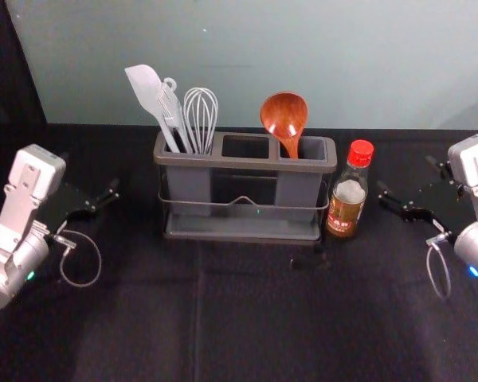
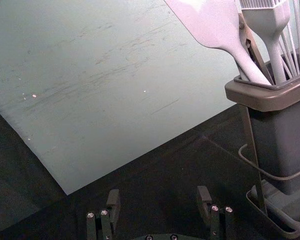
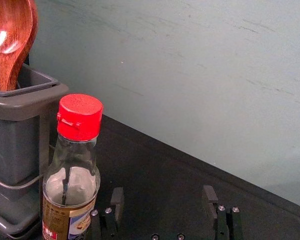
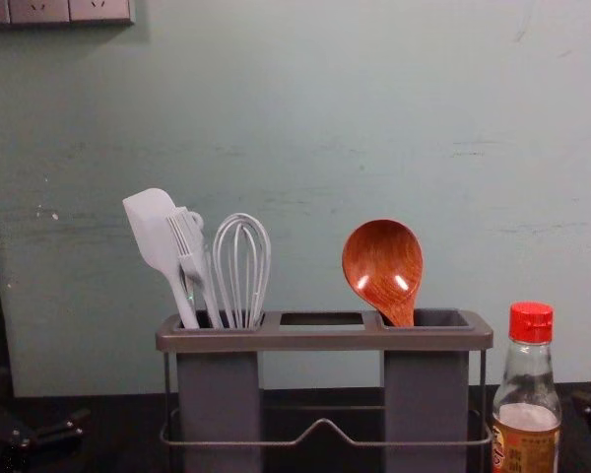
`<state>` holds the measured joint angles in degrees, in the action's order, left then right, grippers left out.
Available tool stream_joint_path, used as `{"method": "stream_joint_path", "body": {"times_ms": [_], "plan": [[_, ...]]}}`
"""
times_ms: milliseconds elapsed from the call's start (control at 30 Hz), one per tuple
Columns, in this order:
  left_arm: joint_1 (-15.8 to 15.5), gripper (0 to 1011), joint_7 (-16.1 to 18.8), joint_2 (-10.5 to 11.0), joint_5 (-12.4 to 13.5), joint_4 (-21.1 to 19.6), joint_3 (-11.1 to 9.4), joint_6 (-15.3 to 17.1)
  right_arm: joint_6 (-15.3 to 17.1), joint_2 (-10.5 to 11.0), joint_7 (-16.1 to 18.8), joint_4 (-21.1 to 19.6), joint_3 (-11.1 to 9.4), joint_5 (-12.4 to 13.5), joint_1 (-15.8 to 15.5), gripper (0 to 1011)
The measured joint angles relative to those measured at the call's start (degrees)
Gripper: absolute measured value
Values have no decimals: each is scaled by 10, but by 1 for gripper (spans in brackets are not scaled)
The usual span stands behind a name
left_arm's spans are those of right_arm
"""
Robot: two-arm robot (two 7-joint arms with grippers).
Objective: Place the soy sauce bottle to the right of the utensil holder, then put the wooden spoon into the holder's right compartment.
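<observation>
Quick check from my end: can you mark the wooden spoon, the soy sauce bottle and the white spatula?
Wooden spoon [image 4: 382,264]: chest view, on its bowl.
Soy sauce bottle [image 3: 80,184]: right wrist view, on its glass body.
White spatula [image 2: 215,27]: left wrist view, on its blade.

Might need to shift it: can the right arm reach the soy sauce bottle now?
Probably yes: the right gripper is open, right of the bottle, nothing visible between them; the utensil holder close beside the bottle may crowd one finger.
</observation>
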<state>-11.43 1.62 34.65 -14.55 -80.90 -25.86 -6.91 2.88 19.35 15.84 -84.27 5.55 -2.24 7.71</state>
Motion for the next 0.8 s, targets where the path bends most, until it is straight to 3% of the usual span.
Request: {"method": "stream_joint_path", "body": {"times_ms": [800], "plan": [[0, 1005, 0, 0, 0, 0, 0, 0, -1, -1, 0, 0, -1, -1, 0, 1002]]}}
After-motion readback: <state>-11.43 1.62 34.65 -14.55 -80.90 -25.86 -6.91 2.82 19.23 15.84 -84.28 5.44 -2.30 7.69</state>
